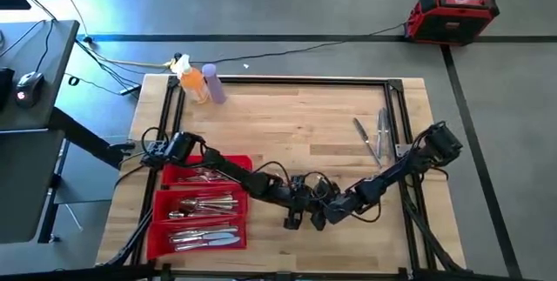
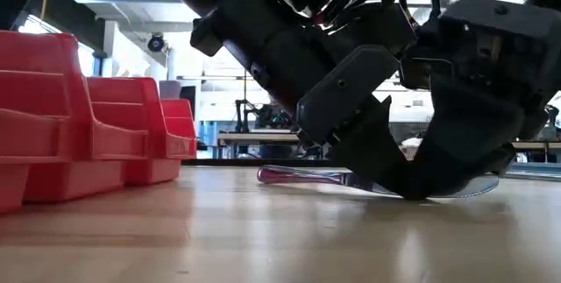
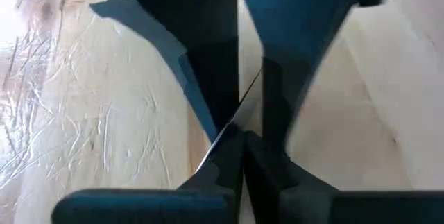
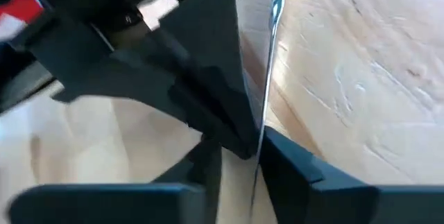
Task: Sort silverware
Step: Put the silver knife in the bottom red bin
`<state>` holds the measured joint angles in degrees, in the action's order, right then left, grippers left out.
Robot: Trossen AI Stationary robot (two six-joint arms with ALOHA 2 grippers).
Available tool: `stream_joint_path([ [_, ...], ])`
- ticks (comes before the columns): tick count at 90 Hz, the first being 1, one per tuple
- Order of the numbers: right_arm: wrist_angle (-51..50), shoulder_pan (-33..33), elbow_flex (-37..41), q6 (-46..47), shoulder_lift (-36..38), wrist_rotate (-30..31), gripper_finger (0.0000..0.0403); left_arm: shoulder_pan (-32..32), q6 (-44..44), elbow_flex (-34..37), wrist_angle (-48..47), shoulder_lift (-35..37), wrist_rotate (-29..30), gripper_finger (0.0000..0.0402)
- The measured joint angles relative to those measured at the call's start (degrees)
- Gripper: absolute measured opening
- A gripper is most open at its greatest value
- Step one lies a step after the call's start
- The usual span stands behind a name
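Knife (image 2: 316, 177) flat on table, visible low view; grippers hide it overhead.

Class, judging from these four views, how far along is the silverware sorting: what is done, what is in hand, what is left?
Done: the red tray already holds silverware in three compartments. In hand: the left gripper and right gripper meet low over the table, the left closed on one knife, the right still open around it. Left: a few loose pieces lie near the table's right edge.
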<state>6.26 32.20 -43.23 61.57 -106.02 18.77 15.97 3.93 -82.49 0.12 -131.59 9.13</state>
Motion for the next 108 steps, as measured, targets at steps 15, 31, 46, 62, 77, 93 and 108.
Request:
stream_joint_path([
  [15, -6.3, 1.1, -1.3, -0.4, 0.1, 0.7, 0.0006, 0.1, 0.0, 0.0, -1.3, 1.3, 0.8, 0.0],
  [31, -8.0, 1.1, -1.7, -0.1, 0.1, 0.7, 0.0, 1.4, -0.2, 0.2, -8.8, 6.1, 3.0, 0.0],
  [46, -8.2, 1.1, -2.0, -0.7, 0.1, 1.0, 0.0001, 3.9, -3.0, 0.0, -20.3, 11.9, 5.4, 0.0002],
  [62, -9.7, 1.1, -3.3, -3.5, 0.0, 1.0, 0.0001, 4.6, -3.2, 0.3, -26.9, 12.7, 9.6, 0.0046],
  [77, -10.0, 1.1, -3.6, -3.6, -0.1, 1.1, 0.0, 2.9, -4.2, 0.1, -25.5, 10.4, 9.3, 0.0122],
  [93, -10.0, 1.2, -3.6, -3.7, -0.1, 1.4, 0.0, 1.6, -4.0, -0.2, -25.1, 7.7, 5.3, 0.0162],
  [108, -9.9, 1.2, -3.5, -6.1, 0.1, 2.0, 0.0, 1.5, -4.6, -0.3, -25.2, 6.4, 3.8, 0.01],
])
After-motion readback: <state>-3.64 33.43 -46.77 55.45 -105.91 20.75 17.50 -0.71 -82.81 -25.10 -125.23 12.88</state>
